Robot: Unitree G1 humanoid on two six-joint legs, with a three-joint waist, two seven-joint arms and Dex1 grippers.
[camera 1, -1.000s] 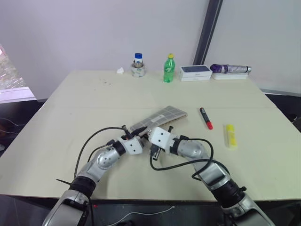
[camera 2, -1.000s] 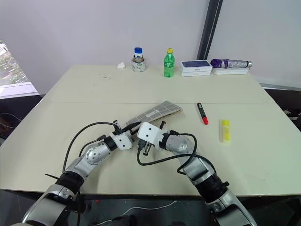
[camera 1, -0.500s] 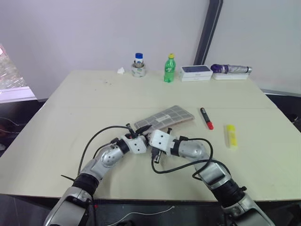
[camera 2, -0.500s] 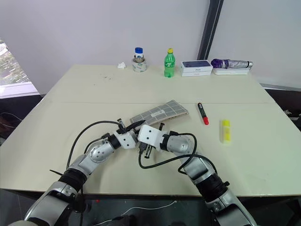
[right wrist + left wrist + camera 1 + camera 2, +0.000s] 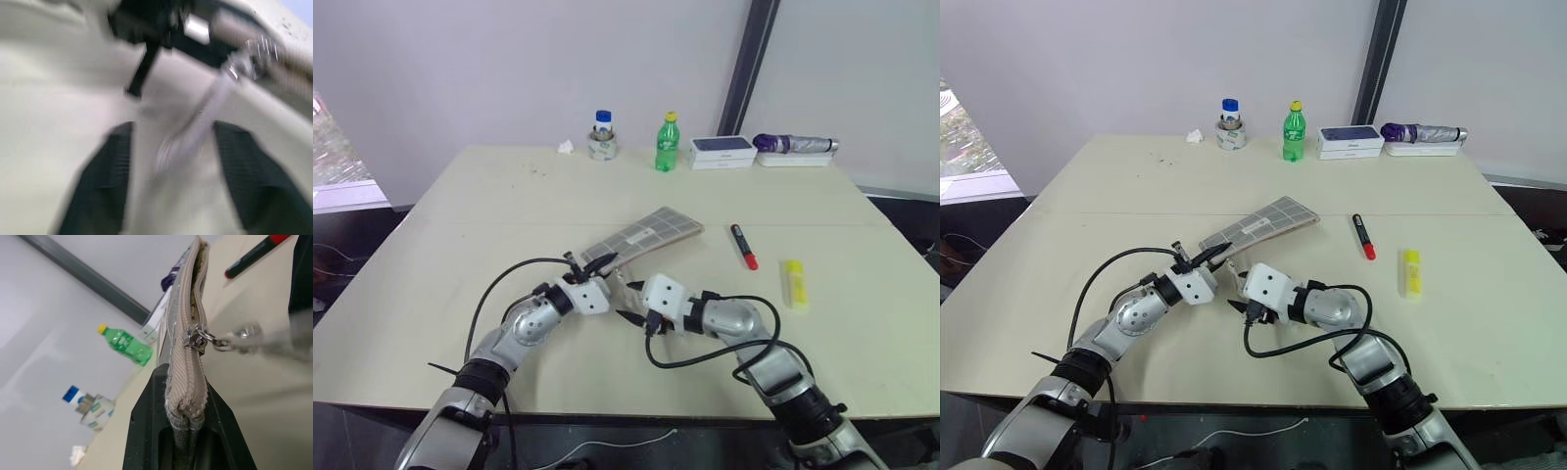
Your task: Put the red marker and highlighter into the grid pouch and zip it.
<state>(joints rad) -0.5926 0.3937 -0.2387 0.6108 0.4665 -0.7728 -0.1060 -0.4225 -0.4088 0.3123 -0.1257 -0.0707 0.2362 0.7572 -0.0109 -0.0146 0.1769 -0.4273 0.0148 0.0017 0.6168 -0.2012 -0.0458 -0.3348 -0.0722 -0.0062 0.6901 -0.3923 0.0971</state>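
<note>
Two pincers meet at the near end of one grid pouch [image 5: 641, 234], which slants up off the surface [image 5: 509, 206]: our left pincer [image 5: 595, 277] is clamped on the pouch's corner seam, and our right pincer [image 5: 628, 304] stands wide just beside it, with the zipper's pull tab [image 5: 242, 334] dangling loose between its fingers and gripped by nothing. The step in hand looks like opening the zipper. To do it well we should keep the left grip firm so the seam stays taut, close the right fingers squarely on the tab — not on the fabric — and draw along the line of the teeth toward the near end. One red marker [image 5: 742, 246] and one highlighter [image 5: 793, 282] lie flat on the surface to the right of the pouch, near each other but apart, both outside it.
</note>
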